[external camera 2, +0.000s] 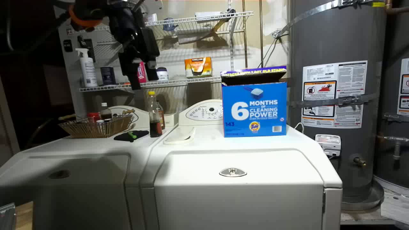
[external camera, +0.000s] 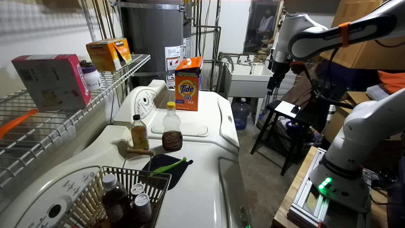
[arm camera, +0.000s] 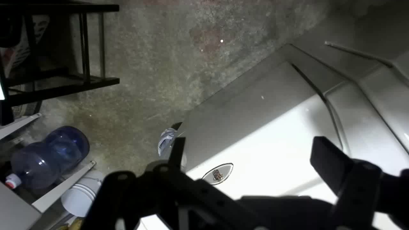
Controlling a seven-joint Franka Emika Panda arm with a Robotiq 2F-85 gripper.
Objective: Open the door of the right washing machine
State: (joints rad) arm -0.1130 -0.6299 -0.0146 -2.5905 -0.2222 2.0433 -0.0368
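Gripper [arm camera: 247,140] is gaping, holding nothing | hovering past the bench edge [external camera: 295,186] | probably leaving room for the right washer's [external camera 2: 243,143] closed door [external camera 2: 238,198]

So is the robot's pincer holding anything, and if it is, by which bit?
No, nothing is held. The pincer is open: in the wrist view its fingers stand apart, with nothing gripped between them.

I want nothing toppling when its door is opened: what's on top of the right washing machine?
An open Tide box stands on the right washing machine. The surface beneath is covered, and the box's contents can't be seen.
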